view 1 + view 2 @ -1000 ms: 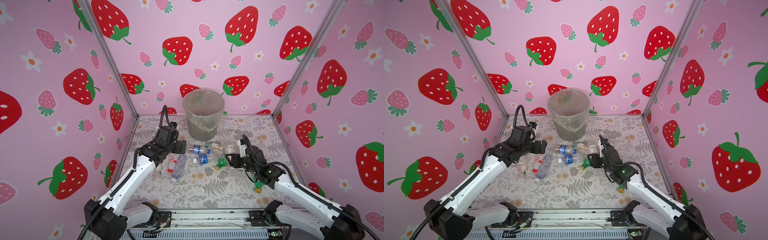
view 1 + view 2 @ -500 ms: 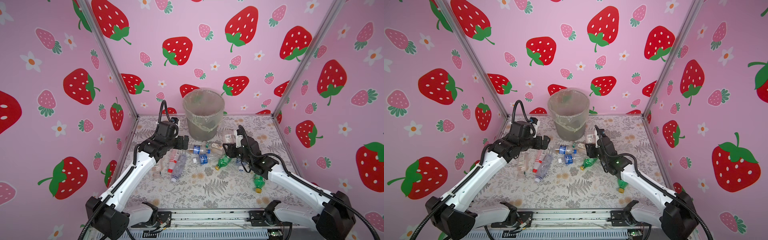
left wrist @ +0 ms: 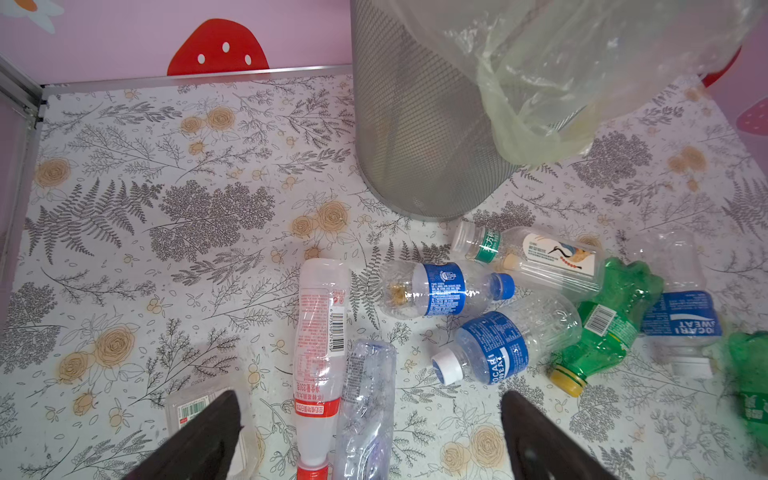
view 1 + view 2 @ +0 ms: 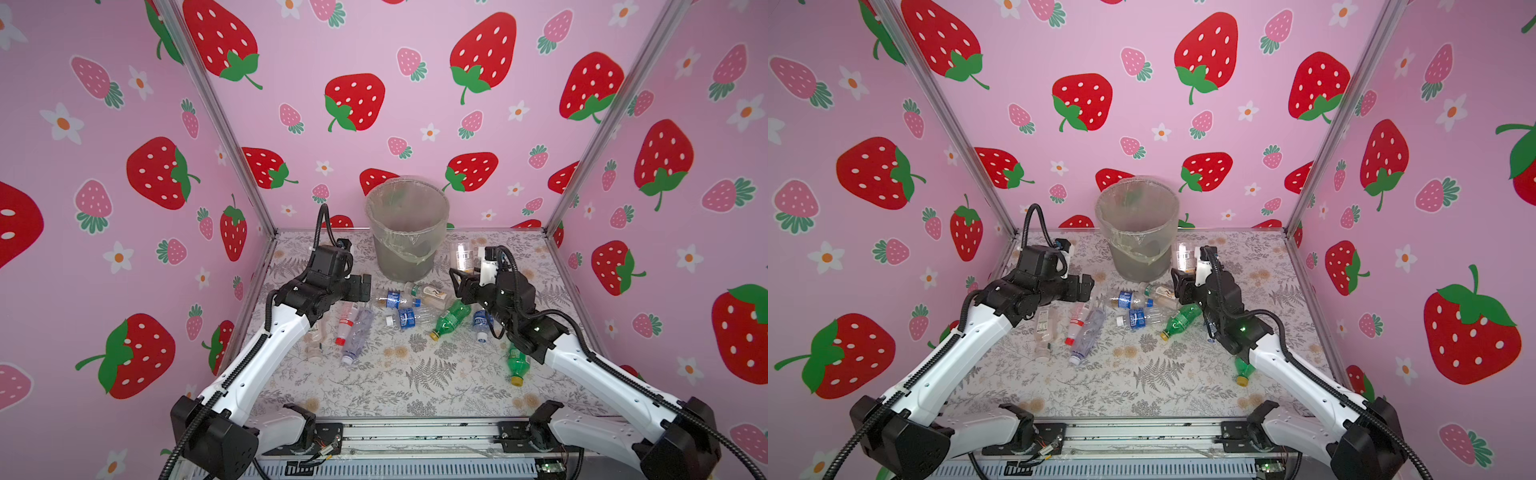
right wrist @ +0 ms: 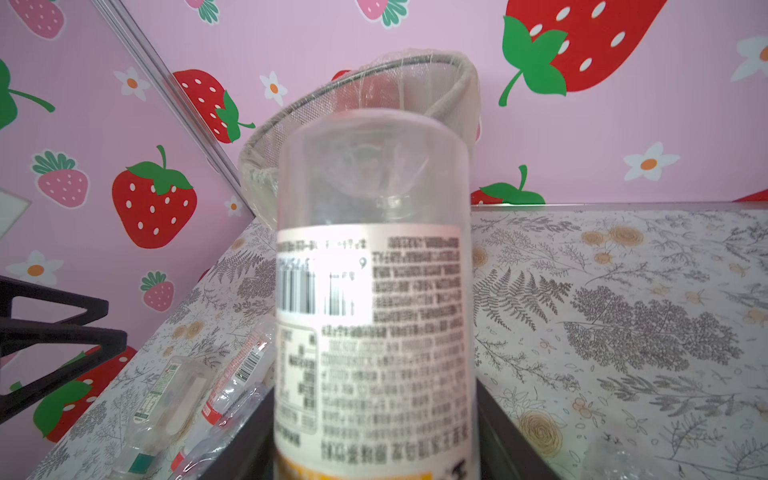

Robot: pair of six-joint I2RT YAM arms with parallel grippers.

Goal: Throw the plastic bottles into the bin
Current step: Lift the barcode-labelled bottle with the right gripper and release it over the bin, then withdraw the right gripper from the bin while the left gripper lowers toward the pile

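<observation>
The right gripper is clamped around a clear bottle with a white printed label, holding it upright off the counter, just to the right of the bin and lower than its rim. The bin stands at the back of the counter near the wall, its clear liner bag folded over the rim. Across from it, the left gripper hangs with its jaws spread wide and nothing between them, above the left end of the scattered bottles. Below it lie a red-labelled bottle and a crumpled clear bottle, side by side and touching. Further right, in front of the bin, two blue-labelled bottles lie on their sides, with a green bottle with a yellow cap beside them. A second green bottle lies well apart, partly under the right arm.
</observation>
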